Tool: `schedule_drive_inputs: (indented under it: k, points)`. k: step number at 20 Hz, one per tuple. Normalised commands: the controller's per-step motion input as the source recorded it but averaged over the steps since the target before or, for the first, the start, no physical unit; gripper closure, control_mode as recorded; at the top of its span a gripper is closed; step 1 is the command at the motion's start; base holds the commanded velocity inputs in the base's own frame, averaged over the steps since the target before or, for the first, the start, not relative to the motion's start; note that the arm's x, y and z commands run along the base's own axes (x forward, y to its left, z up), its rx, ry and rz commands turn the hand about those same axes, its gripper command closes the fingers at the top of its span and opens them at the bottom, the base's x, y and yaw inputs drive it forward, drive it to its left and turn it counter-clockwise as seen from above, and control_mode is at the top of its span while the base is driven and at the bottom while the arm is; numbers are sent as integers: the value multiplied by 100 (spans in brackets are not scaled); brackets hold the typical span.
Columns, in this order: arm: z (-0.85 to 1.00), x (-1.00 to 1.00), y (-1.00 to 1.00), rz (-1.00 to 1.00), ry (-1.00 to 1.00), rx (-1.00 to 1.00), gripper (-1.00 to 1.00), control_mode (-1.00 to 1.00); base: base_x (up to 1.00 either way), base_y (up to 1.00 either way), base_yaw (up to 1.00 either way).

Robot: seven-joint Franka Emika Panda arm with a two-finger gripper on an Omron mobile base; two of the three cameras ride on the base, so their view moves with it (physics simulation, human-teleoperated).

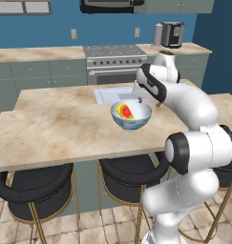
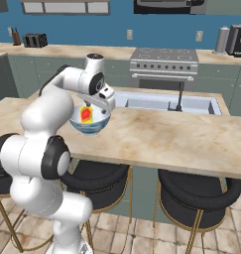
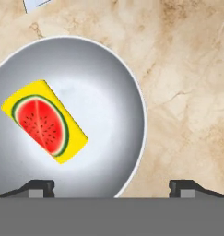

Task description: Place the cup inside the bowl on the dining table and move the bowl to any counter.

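The pale blue patterned bowl point(image 1: 132, 125) point(image 2: 91, 127) stands on the dining table point(image 1: 50, 136) point(image 2: 166, 139), white inside point(image 3: 102, 87). The yellow cup point(image 1: 124, 112) point(image 2: 86, 114) point(image 3: 44, 120) lies on its side in the bowl, its red watermelon patch facing up. My gripper point(image 1: 139, 100) point(image 2: 89, 106) point(image 3: 112, 186) hangs just above the bowl's rim, on the side nearest the sink. It is open with nothing held; in the hand view one fingertip point(image 3: 37, 186) is over the bowl's inside and the other over the table top.
Behind the table runs a marbled counter point(image 1: 55, 95) with a sink point(image 1: 112, 93) point(image 2: 161, 103) and faucet. The far counter point(image 1: 36, 53) point(image 2: 52, 49) flanks a stove point(image 1: 115, 59) point(image 2: 164, 62). Black stools point(image 1: 34, 186) point(image 2: 196, 191) stand under the table's near edge.
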Motion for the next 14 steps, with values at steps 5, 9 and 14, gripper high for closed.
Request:
schedule_drive_inputs:
  k: [5, 9, 14]
  points:
    - [0, -17, -29, 0, 0, 0, -100, -100, 0, 0, 0]
    - [-5, -18, -26, 0, 0, 1, -100, -100, 0, 0, 0]
    - [-9, -3, -12, 0, -1, 5, -100, -100, 0, 0, 0]
